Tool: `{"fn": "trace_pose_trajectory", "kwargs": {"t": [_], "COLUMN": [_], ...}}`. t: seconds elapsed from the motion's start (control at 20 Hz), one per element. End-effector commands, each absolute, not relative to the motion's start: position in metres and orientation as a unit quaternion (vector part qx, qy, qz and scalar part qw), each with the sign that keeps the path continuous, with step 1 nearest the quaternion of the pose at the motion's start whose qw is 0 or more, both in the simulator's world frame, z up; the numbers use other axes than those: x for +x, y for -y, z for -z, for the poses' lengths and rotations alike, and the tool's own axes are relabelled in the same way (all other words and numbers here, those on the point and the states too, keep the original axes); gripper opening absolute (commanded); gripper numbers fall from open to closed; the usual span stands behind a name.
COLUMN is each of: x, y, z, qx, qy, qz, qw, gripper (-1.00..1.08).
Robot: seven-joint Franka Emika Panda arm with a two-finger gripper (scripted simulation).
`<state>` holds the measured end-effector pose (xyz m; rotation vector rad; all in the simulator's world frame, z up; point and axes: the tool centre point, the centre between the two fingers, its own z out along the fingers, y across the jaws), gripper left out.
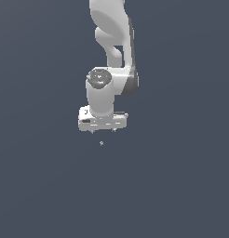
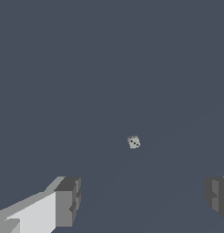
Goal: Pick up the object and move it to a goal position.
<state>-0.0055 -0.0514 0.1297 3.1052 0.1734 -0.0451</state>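
The object (image 1: 101, 143) is a tiny pale grey roundish speck on the dark surface, just below my white gripper (image 1: 103, 131) in the exterior view. In the wrist view the object (image 2: 134, 142) is a small pale grey lump with dark spots, lying apart from my gripper (image 2: 141, 200). The two grey fingertips (image 2: 68, 200) stand wide apart and hold nothing. The object does not lie between them; it is a little way beyond the tips.
The white arm (image 1: 111, 51) rises from the gripper to the top edge of the exterior view. A plain dark grey-blue surface (image 1: 42, 186) fills everything around it.
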Motion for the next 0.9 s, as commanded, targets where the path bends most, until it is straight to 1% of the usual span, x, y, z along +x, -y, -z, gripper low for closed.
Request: {"fn": "trace_pose_trajectory", "kwargs": {"t": [0.0,0.45,0.85], "x": [-0.004,-0.002,-0.002], "y": [0.055,0.066,0.069], "z": [-0.117,-0.075,-0.060], "qx": [0.997,0.988,0.983], "qy": [-0.078,-0.154,-0.181], "qz": [0.013,0.004,0.000], "qw": [0.013,0.004,0.000], "gripper": [1.00,1.00,1.00]}}
